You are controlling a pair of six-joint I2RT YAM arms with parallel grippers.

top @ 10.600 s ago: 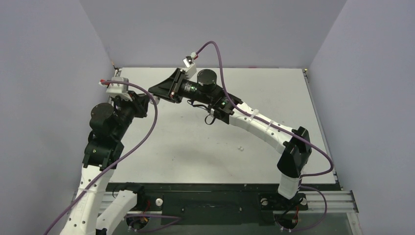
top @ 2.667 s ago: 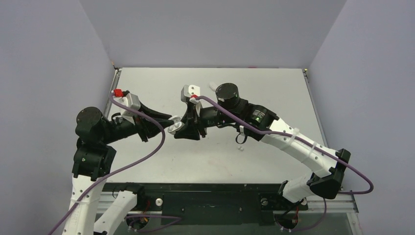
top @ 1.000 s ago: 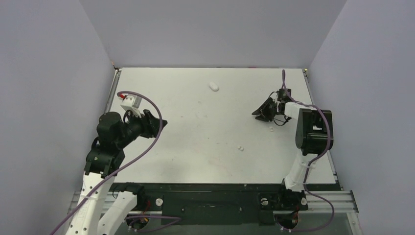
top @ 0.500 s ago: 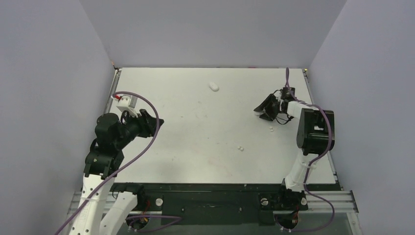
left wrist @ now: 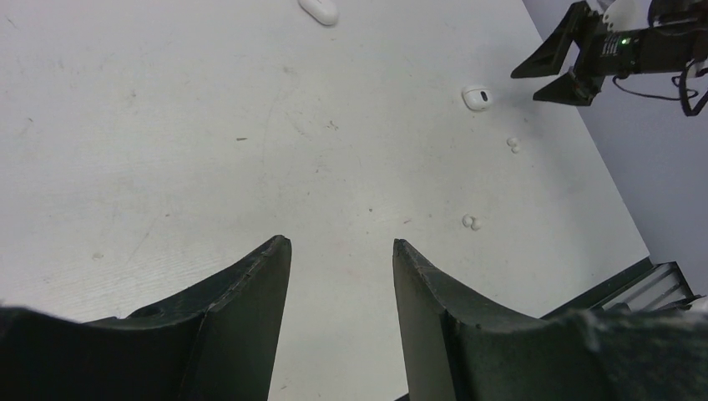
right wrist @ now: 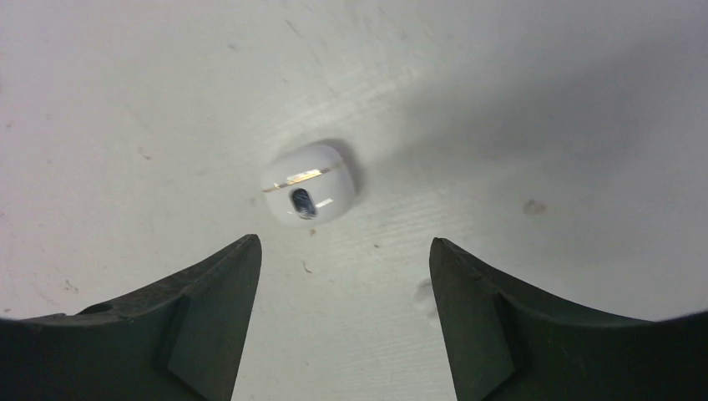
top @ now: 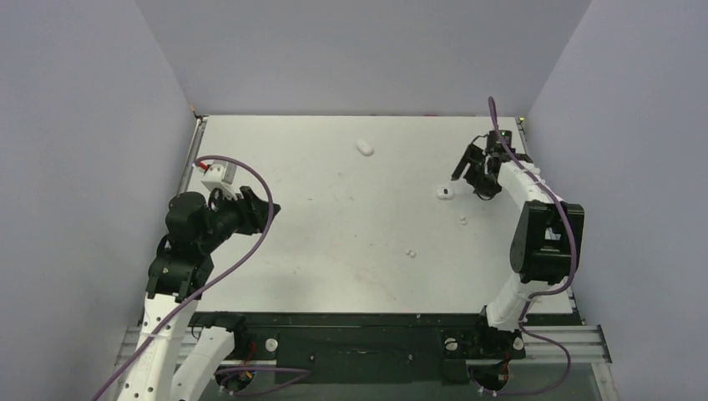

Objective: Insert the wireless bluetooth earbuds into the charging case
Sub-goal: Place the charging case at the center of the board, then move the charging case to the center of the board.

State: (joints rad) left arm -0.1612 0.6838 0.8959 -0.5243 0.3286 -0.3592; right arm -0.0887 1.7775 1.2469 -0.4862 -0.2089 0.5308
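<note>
The pale surface [top: 334, 251] carries everything. The right arm [top: 534, 200] reaches toward 2 o'clock, and its right hand [right wrist: 342, 241] hangs over the surface with fingers spread wide and nothing held. At 9 o'clock the left hand [left wrist: 339, 243] is raised, its fingers moderately parted and also empty, well apart from all the pieces.

The charging case [right wrist: 309, 184] lies on the surface near 3 o'clock, just beyond the right fingertips and roughly centred between them, touched by neither. A seam crosses it and a dark oval shows below. I cannot tell whether the lid is open.

A white oval piece [top: 364, 148] lies alone at 12 o'clock.

The earbuds [top: 462, 220] are smallest: one at 5 o'clock from the case, the second earbud [top: 410, 251] farther off at 7 o'clock.

The likely risks are these. The case is glossy and rounded, so an off-centre pinch could squirt it sideways. The earbuds are far smaller than a finger, so a slightly low or skewed approach could flick one away or roll it out of reach.
</note>
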